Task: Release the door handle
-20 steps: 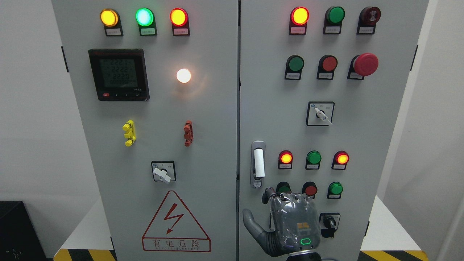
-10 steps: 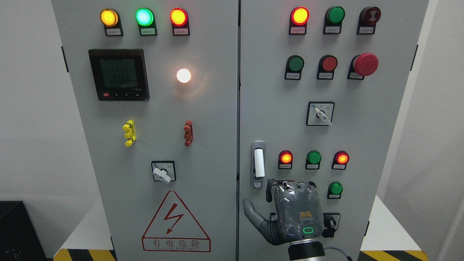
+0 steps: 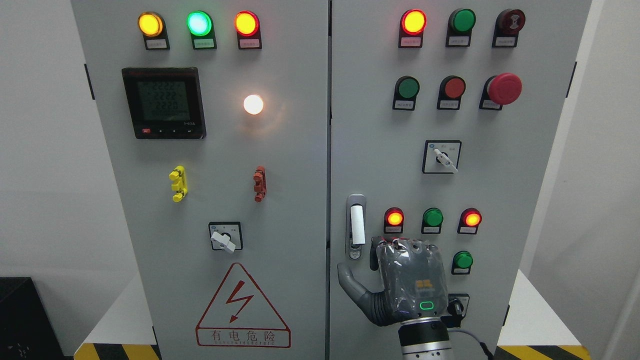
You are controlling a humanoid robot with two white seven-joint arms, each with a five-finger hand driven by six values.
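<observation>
Finds the right hand (image 3: 407,280) low on the right door (image 3: 370,150) of the cabinet (image 3: 295,160), back toward the camera, just below and to the right of the door handle (image 3: 357,225). Holds nothing: thumb (image 3: 350,282) spread out to the left, fingers (image 3: 373,255) curled in toward the panel, none wrapped around the white lever. Leaves the handle upright in its metal recess near the door's left edge, free of any grip. Shows nothing of the left hand.

Judged from this, still reaching up for the handle, not yet gripping it. Risks from here:
- Brushing the handle or the keyhole (image 3: 354,254) under it with the nearest dark finger, if moved too far leftward or upward.
- Pressing one of the buttons hidden behind the palm, or the green button (image 3: 462,260) just to the right, if pushed forward.
- Knocking the small black knob (image 3: 454,306) beside the wrist, or snagging the grey cable (image 3: 475,340) trailing from the wrist.
- Nudging the lit red lamp (image 3: 394,218) just above the knuckles.

As for containers: only the cabinet itself, both doors seemingly shut with a narrow seam between them, contents hidden. Nothing else here to hold anything.
</observation>
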